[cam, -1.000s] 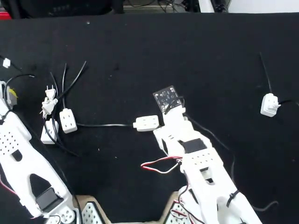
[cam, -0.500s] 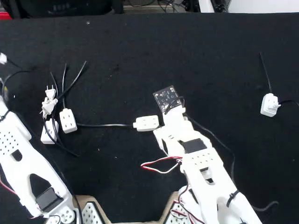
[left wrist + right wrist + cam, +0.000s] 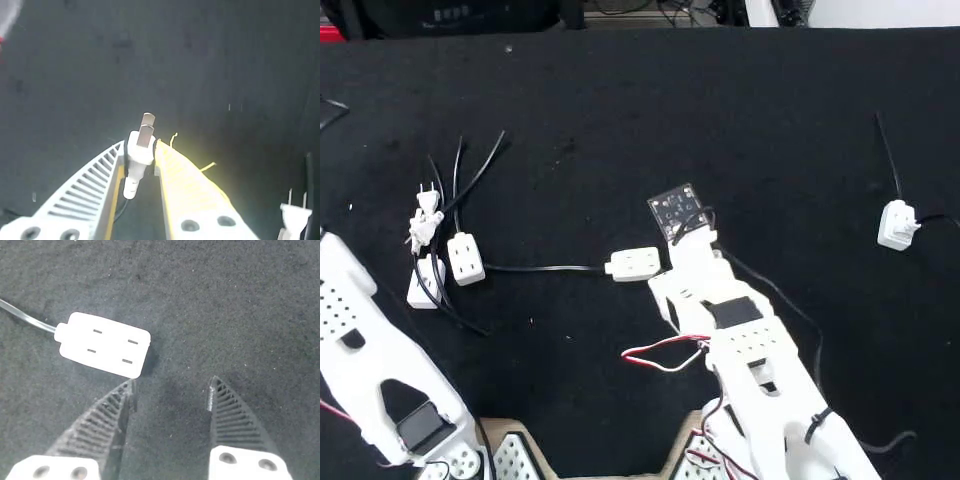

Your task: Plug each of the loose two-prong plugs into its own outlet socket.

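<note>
High view: the left arm (image 3: 375, 360) stands at the near-left corner of the black bench (image 3: 620, 110) and runs off the left edge. The right arm (image 3: 735, 330) sits near the centre, its front end just right of a white outlet socket (image 3: 633, 263). A black cord (image 3: 545, 268) runs left from that socket to a second socket (image 3: 465, 257). A loose plug (image 3: 423, 218) lies just beyond the second socket among tangled black leads. Far right, well apart, rests a white plug block (image 3: 895, 225).

Left wrist view: the left gripper (image 3: 140, 145) is clamped on a white two-prong plug (image 3: 136, 160). Its prongs (image 3: 146, 125) stick out past the fingertips over bare bench.

Right wrist view: the right gripper (image 3: 171, 389) has its fingers spread apart with nothing between them. The outlet socket lies slots-up just beside one fingertip (image 3: 129, 390); whether they touch cannot be told.
</note>
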You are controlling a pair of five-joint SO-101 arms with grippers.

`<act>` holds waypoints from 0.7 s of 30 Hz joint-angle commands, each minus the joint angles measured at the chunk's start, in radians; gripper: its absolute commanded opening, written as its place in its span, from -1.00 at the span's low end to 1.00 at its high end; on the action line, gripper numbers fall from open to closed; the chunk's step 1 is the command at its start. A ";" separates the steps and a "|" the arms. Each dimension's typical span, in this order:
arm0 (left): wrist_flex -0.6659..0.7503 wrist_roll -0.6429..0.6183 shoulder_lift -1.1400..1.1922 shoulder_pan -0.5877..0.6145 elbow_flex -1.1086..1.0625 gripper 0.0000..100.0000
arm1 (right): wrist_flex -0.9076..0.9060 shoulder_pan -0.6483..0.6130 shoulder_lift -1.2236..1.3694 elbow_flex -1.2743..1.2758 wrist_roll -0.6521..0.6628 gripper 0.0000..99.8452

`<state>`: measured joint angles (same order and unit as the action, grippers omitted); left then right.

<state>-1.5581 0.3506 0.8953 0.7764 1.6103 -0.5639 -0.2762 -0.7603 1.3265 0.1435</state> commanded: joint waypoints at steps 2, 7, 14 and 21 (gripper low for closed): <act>0.087 -0.026 -0.181 -0.012 0.054 -0.94 | 0.023 0.012 -0.025 -0.004 0.002 -0.56; 0.187 -0.026 -0.262 -0.005 0.053 -0.94 | 0.023 0.014 -0.025 -0.004 0.002 -0.56; 0.264 -0.028 -0.334 -0.013 0.054 -0.94 | 0.023 0.014 -0.025 -0.004 0.002 -0.56; 0.005 -0.028 -0.413 -0.120 0.054 -0.94 | 0.017 0.018 -0.027 -0.010 -0.005 -0.56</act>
<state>-1.3832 0.3353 0.5792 0.7411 1.6164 -0.5639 -0.2762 -0.7603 1.3265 0.1435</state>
